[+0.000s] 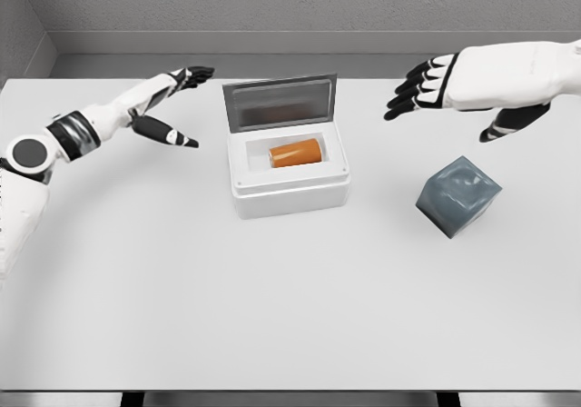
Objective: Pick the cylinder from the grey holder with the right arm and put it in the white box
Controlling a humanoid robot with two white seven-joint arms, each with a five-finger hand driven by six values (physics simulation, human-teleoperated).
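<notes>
The smooth orange cylinder (295, 153), judged rigid, light and slippery, lies inside the open white box (289, 192); the right robot hand (436, 87), fingers spread and empty, would best grip it mid-body across its width.

cylinder (295, 153) in box (290, 193) (holder (458, 195) none)

Both arms have glossy white shells. The left arm (100, 121) shows black-and-silver joint rings near the wrist and a round black-centred disc at 9 o'clock. The left hand (172, 107) and right hand (454, 84) have black, white-segmented fingers.
</notes>
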